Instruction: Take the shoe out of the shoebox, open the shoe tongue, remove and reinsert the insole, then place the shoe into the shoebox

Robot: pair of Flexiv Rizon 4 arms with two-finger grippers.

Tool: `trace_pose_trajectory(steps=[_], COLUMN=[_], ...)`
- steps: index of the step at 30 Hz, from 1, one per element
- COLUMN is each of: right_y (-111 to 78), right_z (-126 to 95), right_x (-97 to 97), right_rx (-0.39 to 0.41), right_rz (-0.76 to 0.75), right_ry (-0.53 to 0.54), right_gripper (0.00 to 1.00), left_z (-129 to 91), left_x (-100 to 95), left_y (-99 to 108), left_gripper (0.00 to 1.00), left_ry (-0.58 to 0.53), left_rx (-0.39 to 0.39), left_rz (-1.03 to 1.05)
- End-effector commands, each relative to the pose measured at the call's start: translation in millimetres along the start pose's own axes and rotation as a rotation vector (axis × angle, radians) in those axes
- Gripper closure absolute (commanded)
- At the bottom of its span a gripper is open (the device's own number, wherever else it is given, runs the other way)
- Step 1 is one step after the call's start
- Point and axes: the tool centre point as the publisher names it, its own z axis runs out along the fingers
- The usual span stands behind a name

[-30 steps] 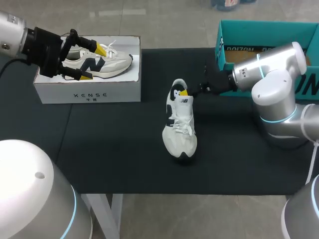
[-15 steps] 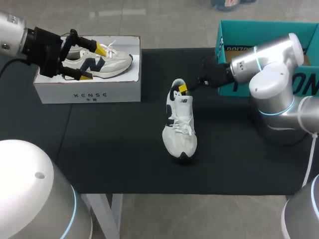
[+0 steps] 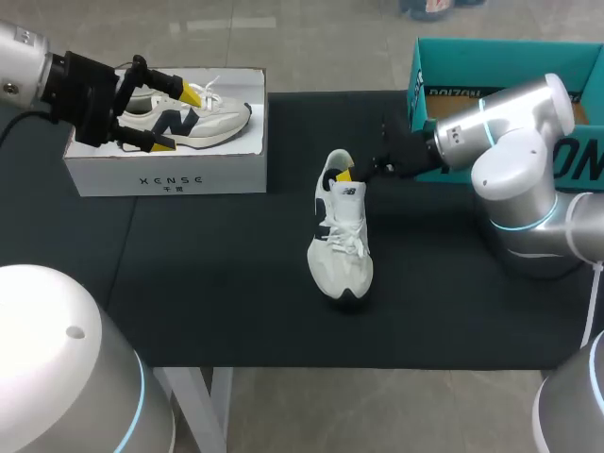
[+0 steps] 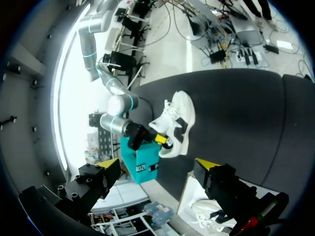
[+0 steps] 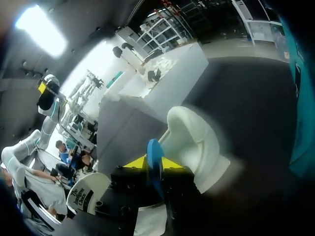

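Note:
A white shoe with dark trim lies on the black mat, its heel pointing away from me. My right gripper is at the heel opening. In the right wrist view the right gripper is shut on a thin blue insole that stands edge-on between the yellow tips, just before the shoe's opening. My left gripper hangs open over the white shoebox, which holds a second shoe. The left gripper has nothing between its fingers, and the white shoe lies far ahead of it.
A teal shoebox stands open at the back right, just behind my right arm; it shows as the teal shoebox in the left wrist view. The black mat covers the table up to its front edge.
My right gripper lifted slightly away from the shoe's heel, then came back down to it. The left arm and the shoe have not moved.

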Motion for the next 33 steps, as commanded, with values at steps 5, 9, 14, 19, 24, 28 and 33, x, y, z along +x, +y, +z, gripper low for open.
trace_pose_trajectory(steps=[5,9,14,19,24,28,33], right_y=[9.6,15.5,28.0,38.8,37.7,38.0,38.0], right_z=[-9.4,-14.1,-22.1,-31.0,-37.4,-40.4,-40.4], right_x=[8.5,10.9,15.5,23.7,27.6,27.9,27.9], right_rx=[0.058,0.068,0.079,0.137,0.368,0.383,0.383], right_rz=[0.002,0.001,-0.011,-0.001,0.001,-0.012,-0.012], right_ry=[-0.093,-0.122,-0.177,-0.251,-0.571,-0.642,-0.642], right_gripper=[0.0,0.0,0.0,0.66,1.0,1.0,1.0], left_z=[0.3,0.3,0.3,0.3,0.3,0.3,0.3], left_x=[-0.6,-0.6,-0.6,-0.6,-0.6,-0.6,-0.6], left_y=[0.5,0.5,0.5,0.5,0.5,0.5,0.5], left_gripper=[0.0,0.0,0.0,0.0,0.0,0.0,0.0], left_ry=[0.003,0.003,0.003,0.003,0.003,0.003,0.003], left_rx=[0.0,0.0,0.0,0.0,0.0,0.0,0.0], left_rz=[0.0,0.0,0.0,0.0,0.0,0.0,0.0])
